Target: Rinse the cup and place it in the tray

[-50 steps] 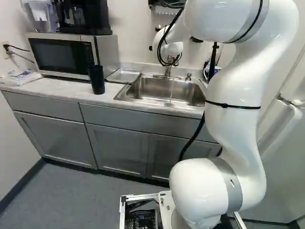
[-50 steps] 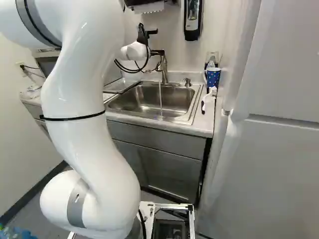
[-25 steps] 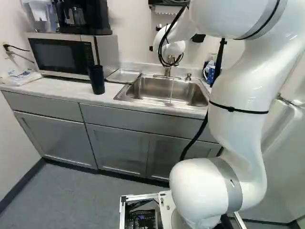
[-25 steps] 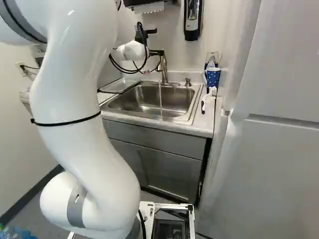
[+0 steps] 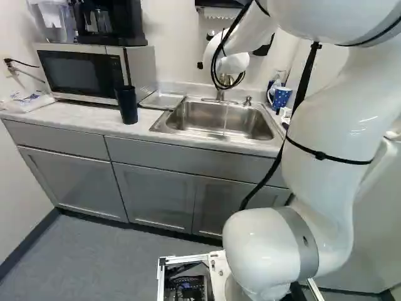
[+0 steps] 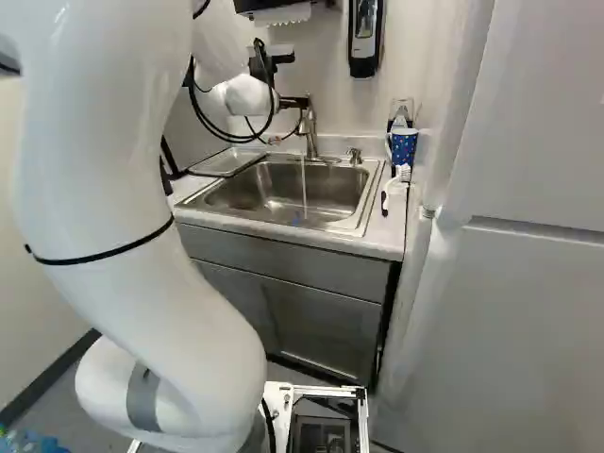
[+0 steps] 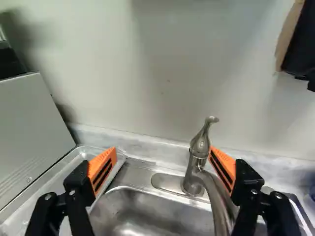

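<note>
Bright diffuse light, soft shadows on wall (image 7: 167, 64), glints on arm (image 5: 329, 113)

The rounded white arm (image 5: 326, 188) has grey bands (image 5: 303, 239), black cables (image 5: 232, 29).

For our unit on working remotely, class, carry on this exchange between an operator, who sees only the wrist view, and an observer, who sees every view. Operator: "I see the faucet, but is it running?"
Observer: "Yes, a thin stream of water falls from the faucet into the sink."
Operator: "Does a cup stand near the microwave?"
Observer: "Yes, a dark cup stands upright on the counter in front of it, near the metal tray."
Operator: "What stands on the counter across the sink from that cup?"
Observer: "A blue spotted mug, with a white brush lying nearer the base."
</note>
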Robot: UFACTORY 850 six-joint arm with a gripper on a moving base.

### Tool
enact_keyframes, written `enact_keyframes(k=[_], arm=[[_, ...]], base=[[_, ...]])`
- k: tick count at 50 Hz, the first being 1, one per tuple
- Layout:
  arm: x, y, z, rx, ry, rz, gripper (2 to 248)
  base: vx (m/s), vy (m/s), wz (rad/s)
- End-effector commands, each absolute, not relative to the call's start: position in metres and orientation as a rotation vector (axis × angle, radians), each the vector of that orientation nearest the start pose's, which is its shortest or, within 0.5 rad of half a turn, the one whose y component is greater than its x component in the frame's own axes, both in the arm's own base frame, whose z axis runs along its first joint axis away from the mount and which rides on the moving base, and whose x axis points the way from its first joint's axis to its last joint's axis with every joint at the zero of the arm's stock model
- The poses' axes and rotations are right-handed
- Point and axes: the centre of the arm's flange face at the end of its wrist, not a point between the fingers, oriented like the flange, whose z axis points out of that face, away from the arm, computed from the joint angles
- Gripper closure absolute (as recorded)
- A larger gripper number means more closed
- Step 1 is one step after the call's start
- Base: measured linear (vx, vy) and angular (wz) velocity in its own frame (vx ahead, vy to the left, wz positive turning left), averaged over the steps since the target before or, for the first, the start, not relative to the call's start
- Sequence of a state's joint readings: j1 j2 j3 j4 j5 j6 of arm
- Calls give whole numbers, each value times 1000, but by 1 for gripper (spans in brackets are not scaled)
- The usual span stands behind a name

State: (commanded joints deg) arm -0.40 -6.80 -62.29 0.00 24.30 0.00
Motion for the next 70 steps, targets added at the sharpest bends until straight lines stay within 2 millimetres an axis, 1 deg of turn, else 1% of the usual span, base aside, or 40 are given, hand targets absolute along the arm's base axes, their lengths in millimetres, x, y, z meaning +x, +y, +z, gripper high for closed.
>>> enact_keyframes(k=[41,58,70], arm=[[486,-7,616,-2432,18,-2004,3],[451,-17,612,-2469,46,-1979,3],[433,-26,605,-2533,75,-1917,3]], base=[[0,0,0],[0,0,0],[0,0,0]])
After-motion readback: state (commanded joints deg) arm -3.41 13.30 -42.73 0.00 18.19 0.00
